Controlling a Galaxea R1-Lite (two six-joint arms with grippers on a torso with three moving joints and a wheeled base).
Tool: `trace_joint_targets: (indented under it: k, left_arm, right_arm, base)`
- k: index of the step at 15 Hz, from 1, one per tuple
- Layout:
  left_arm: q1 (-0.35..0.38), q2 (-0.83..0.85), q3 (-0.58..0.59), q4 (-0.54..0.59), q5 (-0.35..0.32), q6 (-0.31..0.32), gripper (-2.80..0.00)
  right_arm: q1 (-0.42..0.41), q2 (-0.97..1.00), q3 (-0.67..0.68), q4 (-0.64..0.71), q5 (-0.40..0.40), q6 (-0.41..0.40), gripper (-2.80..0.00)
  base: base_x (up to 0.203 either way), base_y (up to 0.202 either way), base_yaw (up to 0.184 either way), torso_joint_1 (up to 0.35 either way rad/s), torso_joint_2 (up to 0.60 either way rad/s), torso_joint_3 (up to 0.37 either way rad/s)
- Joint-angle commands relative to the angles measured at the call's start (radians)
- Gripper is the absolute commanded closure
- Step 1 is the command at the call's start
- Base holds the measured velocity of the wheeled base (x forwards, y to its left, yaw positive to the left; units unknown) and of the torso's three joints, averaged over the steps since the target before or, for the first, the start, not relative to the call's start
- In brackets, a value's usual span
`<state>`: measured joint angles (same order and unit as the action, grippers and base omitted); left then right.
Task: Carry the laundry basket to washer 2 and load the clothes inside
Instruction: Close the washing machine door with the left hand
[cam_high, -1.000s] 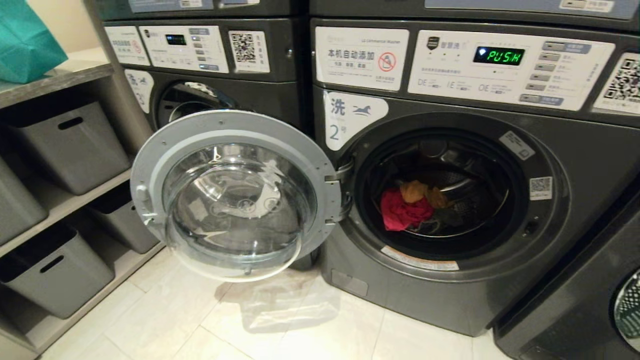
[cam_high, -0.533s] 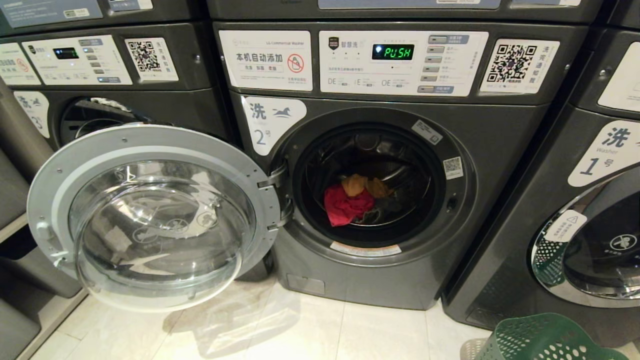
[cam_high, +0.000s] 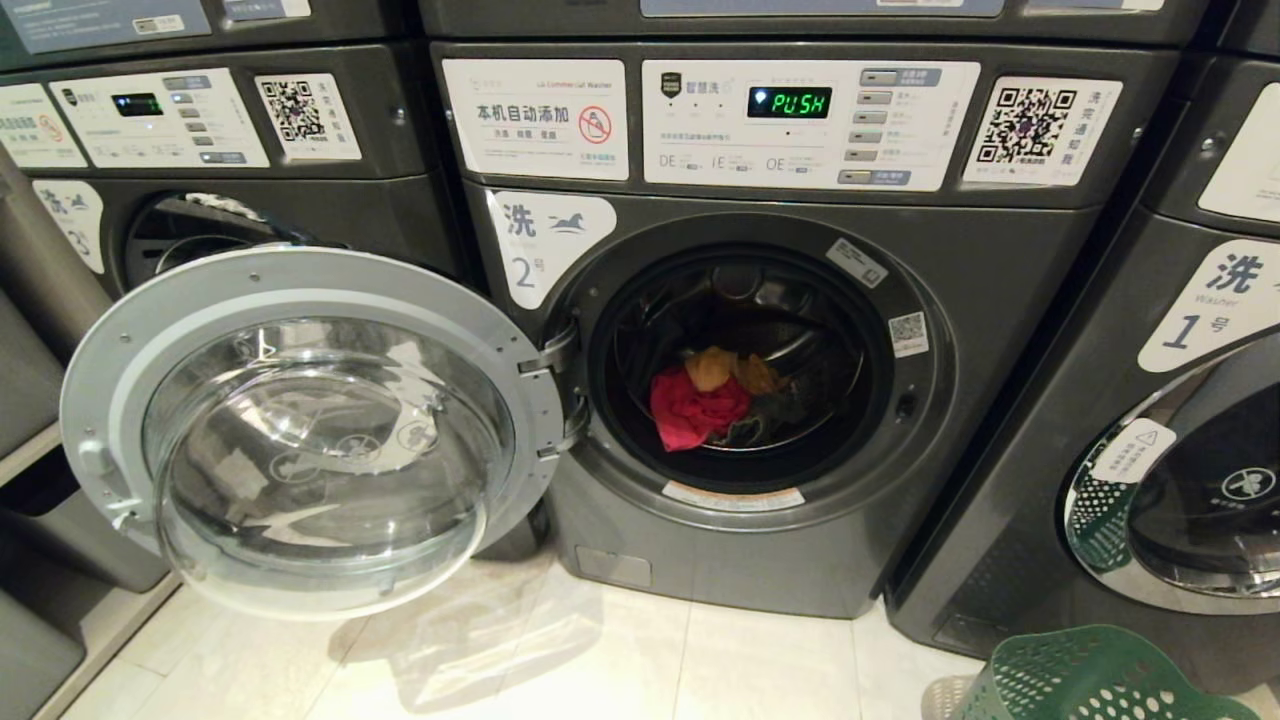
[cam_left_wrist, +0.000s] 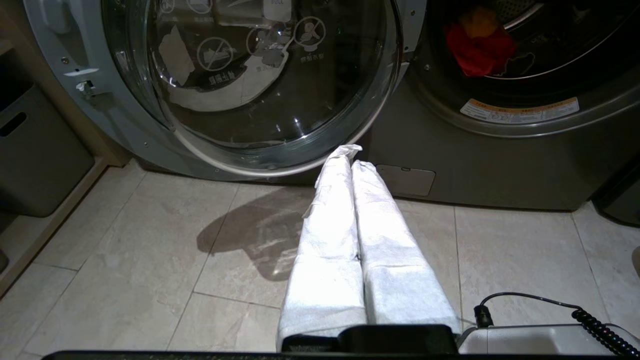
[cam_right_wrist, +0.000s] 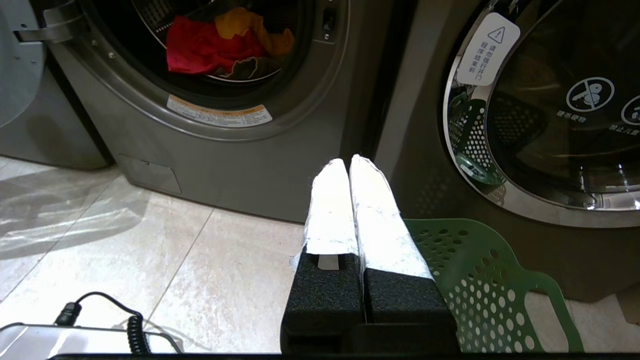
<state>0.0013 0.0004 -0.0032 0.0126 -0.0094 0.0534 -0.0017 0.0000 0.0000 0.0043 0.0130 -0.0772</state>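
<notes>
Washer 2 stands straight ahead with its round glass door swung wide open to the left. Inside the drum lie the clothes: a red cloth, a yellow-orange cloth and something dark, also seen as the clothes in the right wrist view. The green laundry basket sits on the floor at the lower right, in front of washer 1; the basket lies just beside my right gripper. My left gripper hangs low before the open door. Both white-wrapped grippers are shut and empty.
Washer 1 with its closed door is at the right, washer 3 at the left behind the open door. Grey bins on shelves line the far left. Pale floor tiles spread in front of the machines.
The whole view swung to the right over the last second: washer 2 came to the centre, and washer 1 and the green basket came into sight. Nothing in the scene itself moved.
</notes>
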Motion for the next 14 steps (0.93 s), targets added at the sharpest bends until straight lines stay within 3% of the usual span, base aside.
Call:
trace_joint_targets:
  k: [1,7,9,12,14]
  left_arm:
    - [0.000,0.001,-0.001,0.000,0.000,0.000,0.00]
    - [0.000,0.001,0.000,0.000,0.003,-0.009,0.00]
    - [0.000,0.001,-0.001,0.000,0.003,-0.018,0.00]
    - [0.000,0.003,-0.006,0.007,-0.007,0.031,0.00]
    - [0.000,0.008,-0.102,-0.011,-0.012,0.054,0.00]
  right_arm:
    - [0.002,0.002,0.000,0.000,0.001,0.003,0.00]
    - [0.000,0.000,0.000,0.000,0.001,0.004,0.00]
    - [0.000,0.002,0.000,0.000,0.001,0.002,0.00]
    - [0.000,0.002,0.000,0.000,-0.002,0.005,0.00]
    - [0.002,0.002,0.000,0.000,-0.005,0.022,0.00]
  base:
    - [-0.099,0.000,-0.003,0.012,0.01,0.001]
    - [-0.174,0.000,0.000,-0.001,0.00,0.004]
    - [0.000,0.000,0.000,0.000,0.00,0.000]
    - [0.000,0.000,0.000,0.000,0.00,0.000]
    - [0.000,0.000,0.000,0.000,0.00,0.000]
